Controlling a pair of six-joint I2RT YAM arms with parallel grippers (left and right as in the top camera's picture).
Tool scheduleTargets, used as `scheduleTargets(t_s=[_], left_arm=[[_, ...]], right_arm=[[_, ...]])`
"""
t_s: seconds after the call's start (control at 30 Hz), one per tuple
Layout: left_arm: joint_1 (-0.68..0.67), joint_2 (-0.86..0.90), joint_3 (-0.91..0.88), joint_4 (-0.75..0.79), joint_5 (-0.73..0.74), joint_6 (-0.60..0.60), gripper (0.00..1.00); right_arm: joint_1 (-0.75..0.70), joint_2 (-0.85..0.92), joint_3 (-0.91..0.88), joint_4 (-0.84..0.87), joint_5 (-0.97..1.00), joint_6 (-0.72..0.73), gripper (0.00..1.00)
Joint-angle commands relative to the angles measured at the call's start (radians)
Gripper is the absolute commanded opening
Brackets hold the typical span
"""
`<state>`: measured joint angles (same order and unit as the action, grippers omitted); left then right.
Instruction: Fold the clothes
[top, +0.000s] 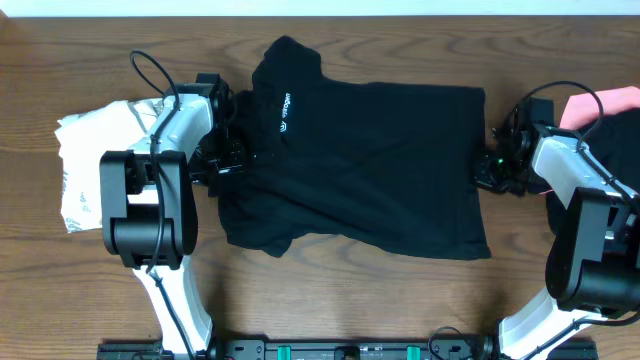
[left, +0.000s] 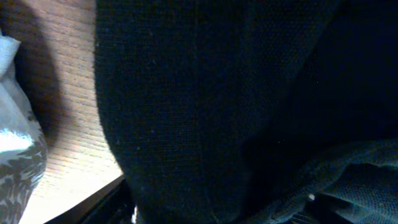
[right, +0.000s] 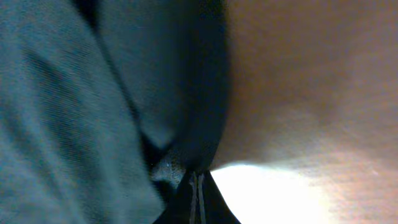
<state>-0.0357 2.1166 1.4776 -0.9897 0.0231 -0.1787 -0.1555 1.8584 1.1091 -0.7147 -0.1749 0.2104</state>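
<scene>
The black shirt (top: 370, 160) lay spread flat across the middle of the wooden table (top: 400, 300), its small white logo (top: 287, 108) near the far left shoulder. The right gripper (right: 198, 194) was pinched tight on the shirt's right edge. The left gripper (top: 228, 152) sat against the left edge with dark cloth filling its camera, its jaws part open. A white, grey-printed garment (top: 85, 165) lay bunched at the far left and a pink piece (top: 598, 103) at the far right.
</scene>
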Motion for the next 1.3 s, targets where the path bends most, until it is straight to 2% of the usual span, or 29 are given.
scheduleTargets(t_s=[0.0,0.33,0.4,0.5,0.57,0.77,0.83,0.9,1.03,1.27], left_arm=[[-0.005,0.028,-0.029,0.023,-0.005,0.002,0.69],[-0.005,0.028,-0.029,0.023,-0.005,0.002,0.69],[-0.005,0.028,-0.029,0.023,-0.005,0.002,0.69],[-0.005,0.028,-0.029,0.023,-0.005,0.002,0.70],[-0.005,0.028,-0.029,0.023,-0.005,0.002,0.70],[-0.005,0.028,-0.029,0.014,-0.006,0.002,0.70],[-0.005,0.028,-0.029,0.012,-0.006,0.002,0.70],[-0.005,0.028,-0.029,0.012,-0.005,0.002,0.70],[-0.005,0.028,-0.029,0.013,-0.005,0.001,0.70],[-0.005,0.028,-0.029,0.013,-0.005,0.002,0.70]], right_arm=[[-0.016,0.013,-0.007,-0.023,0.123,0.042,0.01],[-0.074,0.013,-0.007,-0.039,0.171,0.066,0.01],[-0.079,0.013,-0.007,-0.033,0.171,0.060,0.09],[-0.079,0.013,-0.006,-0.033,0.167,0.002,0.27],[-0.080,0.012,-0.003,-0.034,0.169,-0.010,0.31],[-0.089,0.010,0.065,-0.035,0.150,-0.010,0.33],[-0.089,0.008,0.113,-0.034,0.079,-0.039,0.34],[-0.088,0.008,0.167,-0.027,-0.072,-0.106,0.34],[-0.085,0.008,0.230,0.004,-0.332,-0.167,0.44],[-0.084,0.039,0.228,0.010,-0.376,-0.167,0.50]])
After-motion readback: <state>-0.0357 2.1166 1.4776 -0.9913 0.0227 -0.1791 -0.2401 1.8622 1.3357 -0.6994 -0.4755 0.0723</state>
